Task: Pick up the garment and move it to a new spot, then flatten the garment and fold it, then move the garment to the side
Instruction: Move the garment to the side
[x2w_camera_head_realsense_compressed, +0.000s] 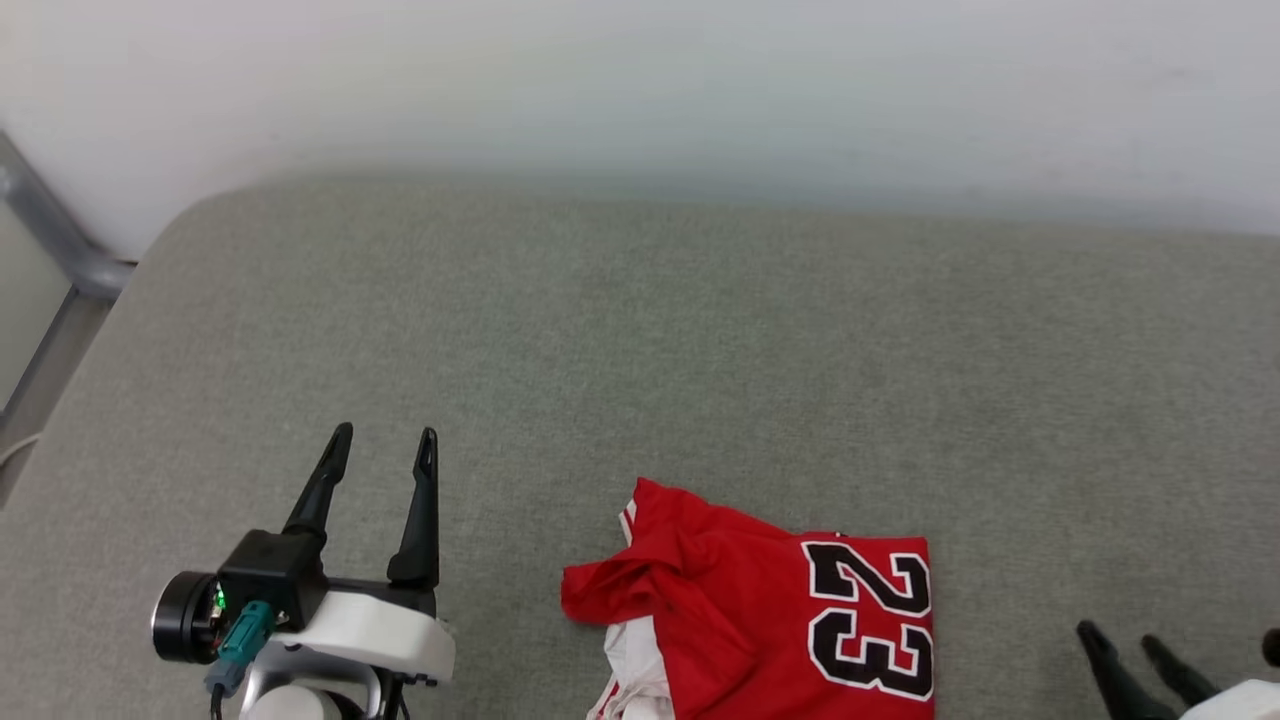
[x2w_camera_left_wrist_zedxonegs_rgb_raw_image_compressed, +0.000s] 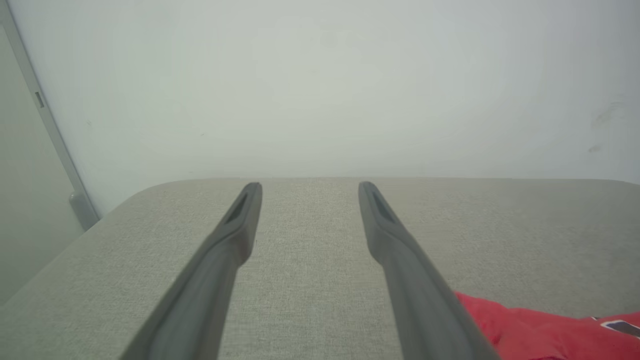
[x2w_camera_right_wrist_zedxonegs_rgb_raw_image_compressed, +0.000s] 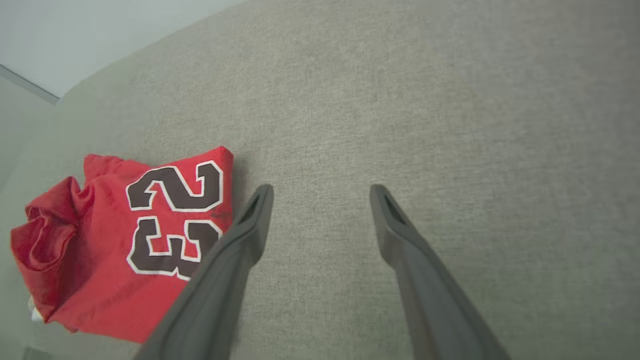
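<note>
Garment (x2w_camera_head_realsense_compressed: 745, 615) on grey woven surface (x2w_camera_head_realsense_compressed: 700, 330) with rounded corner, pale wall (x2w_camera_head_realsense_compressed: 640, 80) behind

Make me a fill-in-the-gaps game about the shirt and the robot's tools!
The shirt is mostly ___.
The big number on it is ___.
The cushion under it is ___.
The left tool holds ___.
Missing words: red, 23, grey, nothing.
</note>
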